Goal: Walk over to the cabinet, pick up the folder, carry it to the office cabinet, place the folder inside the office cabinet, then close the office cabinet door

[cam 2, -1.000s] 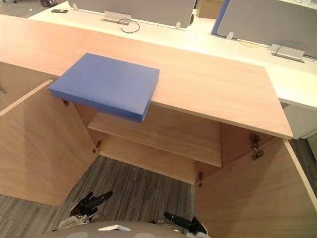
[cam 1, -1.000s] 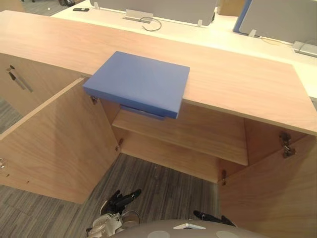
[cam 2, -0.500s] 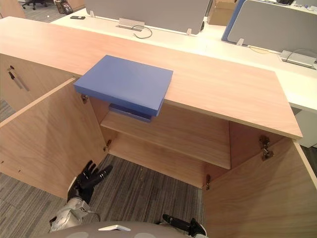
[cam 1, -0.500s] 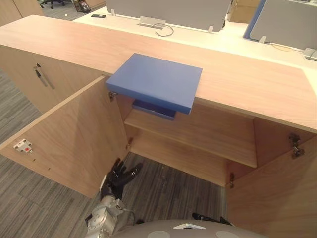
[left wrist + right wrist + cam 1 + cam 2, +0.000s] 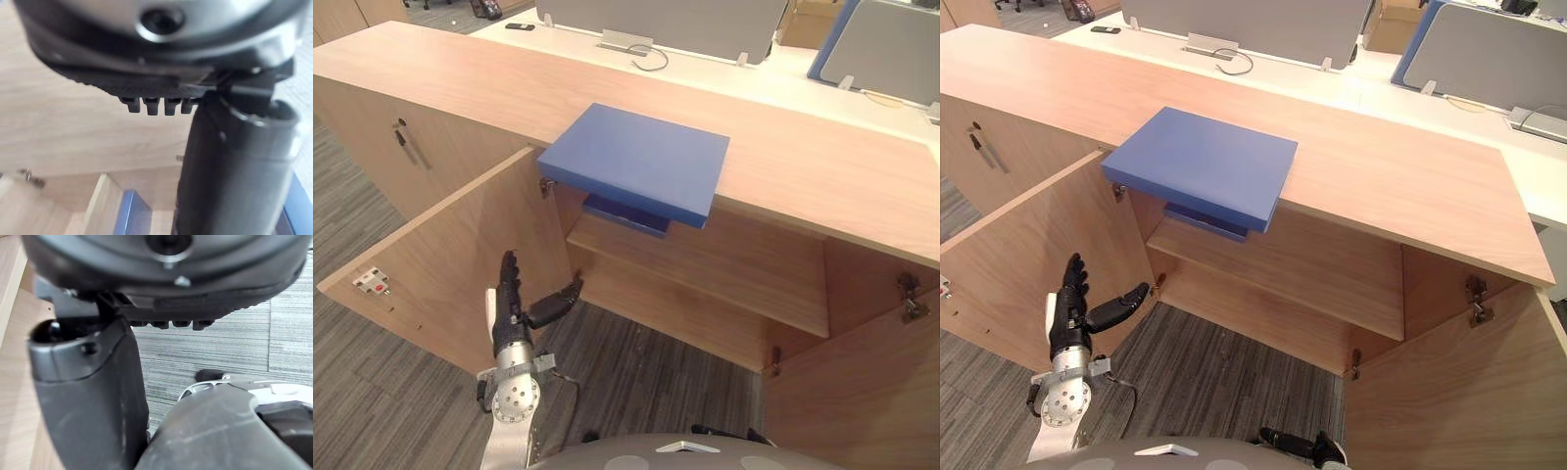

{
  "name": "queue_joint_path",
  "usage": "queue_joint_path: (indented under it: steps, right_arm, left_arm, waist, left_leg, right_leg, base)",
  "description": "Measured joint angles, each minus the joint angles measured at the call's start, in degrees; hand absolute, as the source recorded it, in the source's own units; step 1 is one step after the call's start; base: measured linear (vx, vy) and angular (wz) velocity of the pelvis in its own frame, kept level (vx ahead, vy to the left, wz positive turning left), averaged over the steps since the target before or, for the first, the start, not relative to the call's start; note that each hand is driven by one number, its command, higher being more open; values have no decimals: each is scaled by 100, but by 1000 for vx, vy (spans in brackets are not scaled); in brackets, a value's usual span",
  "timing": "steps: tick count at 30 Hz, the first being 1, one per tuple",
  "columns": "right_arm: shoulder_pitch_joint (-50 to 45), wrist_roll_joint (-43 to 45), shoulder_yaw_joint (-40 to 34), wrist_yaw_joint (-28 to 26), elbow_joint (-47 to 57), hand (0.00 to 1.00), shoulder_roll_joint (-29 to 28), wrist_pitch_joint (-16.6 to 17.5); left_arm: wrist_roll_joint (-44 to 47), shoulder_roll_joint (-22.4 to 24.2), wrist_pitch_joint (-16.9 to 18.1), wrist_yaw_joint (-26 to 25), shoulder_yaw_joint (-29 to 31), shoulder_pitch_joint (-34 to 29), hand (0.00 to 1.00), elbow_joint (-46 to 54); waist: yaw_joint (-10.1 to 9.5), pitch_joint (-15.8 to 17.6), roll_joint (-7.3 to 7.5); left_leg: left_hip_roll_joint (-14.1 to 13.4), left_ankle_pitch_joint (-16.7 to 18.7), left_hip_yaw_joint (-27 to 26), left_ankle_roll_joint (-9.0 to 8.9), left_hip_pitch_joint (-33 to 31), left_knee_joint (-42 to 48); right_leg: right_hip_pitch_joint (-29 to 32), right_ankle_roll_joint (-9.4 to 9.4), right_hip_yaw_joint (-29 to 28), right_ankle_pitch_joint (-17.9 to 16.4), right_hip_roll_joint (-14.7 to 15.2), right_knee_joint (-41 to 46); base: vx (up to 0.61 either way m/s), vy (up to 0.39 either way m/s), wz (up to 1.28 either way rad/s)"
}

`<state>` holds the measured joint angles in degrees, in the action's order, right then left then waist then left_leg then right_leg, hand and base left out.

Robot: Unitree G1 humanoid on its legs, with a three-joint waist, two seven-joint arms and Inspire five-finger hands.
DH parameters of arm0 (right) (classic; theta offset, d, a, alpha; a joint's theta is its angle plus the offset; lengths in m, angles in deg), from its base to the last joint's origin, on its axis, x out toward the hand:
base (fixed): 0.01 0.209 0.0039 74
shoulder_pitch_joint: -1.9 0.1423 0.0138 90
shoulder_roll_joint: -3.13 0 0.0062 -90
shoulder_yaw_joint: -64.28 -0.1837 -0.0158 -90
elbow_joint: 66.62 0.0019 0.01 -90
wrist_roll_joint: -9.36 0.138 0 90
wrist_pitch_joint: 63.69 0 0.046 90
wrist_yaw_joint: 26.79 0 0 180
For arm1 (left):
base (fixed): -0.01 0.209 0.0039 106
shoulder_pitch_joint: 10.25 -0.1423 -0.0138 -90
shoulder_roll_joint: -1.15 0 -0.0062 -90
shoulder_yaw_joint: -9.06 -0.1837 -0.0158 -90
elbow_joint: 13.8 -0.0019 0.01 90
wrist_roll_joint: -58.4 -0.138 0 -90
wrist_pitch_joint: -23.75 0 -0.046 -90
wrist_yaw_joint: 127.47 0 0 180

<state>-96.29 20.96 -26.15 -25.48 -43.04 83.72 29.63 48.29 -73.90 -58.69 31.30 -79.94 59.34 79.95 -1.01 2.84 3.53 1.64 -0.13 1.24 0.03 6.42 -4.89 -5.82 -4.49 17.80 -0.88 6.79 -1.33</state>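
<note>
Wooden door [image 5: 440, 264] beside left hand [image 5: 513, 326]

Grey striped carpet [image 5: 646, 377] covers the floor. A white desk [image 5: 1371, 83] runs along the far side, carrying grey divider screens [image 5: 1253, 18], a silver socket box [image 5: 1209, 44], a looped cable [image 5: 1234, 61] and a small black device [image 5: 1105, 30].

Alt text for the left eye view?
A blue folder lies on the wooden cabinet, overhanging its front edge above the open shelves. The left robot hand is below, fingers straight, beside the open left door.
</note>
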Motion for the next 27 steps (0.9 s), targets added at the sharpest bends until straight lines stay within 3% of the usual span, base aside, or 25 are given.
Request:
queue_joint_path:
  steps: [6,15,27]
  right_arm:
    - [7,-4,169,32,24,100,51,-2]
    - [4,-12,172,26,107,100,53,-2]
    - [16,-209,171,-49,132,100,56,42]
  left_arm:
    - [-1081,-149,-9,-526,19,252,100,495]
    - [-1909,-202,-85,-1009,234,776,100,603]
    - [-3120,-1045,-230,-1130,169,1521,100,603]
  waist:
    - [-26,-46,-27]
    - [43,-92,-23]
    - [112,-113,-21]
  left_leg:
    - [-31,1,-193,0,3,-17]
    - [-23,-6,-362,13,0,-19]
    - [-31,41,-556,-2,16,5]
  right_leg:
    - [84,34,-224,83,-3,6]
    - [170,5,-402,139,-4,-6]
    - [173,13,-574,283,-73,-175]
  base:
    - [-65,8,-18]
    - [-45,4,-11]
    - [2,-2,-8]
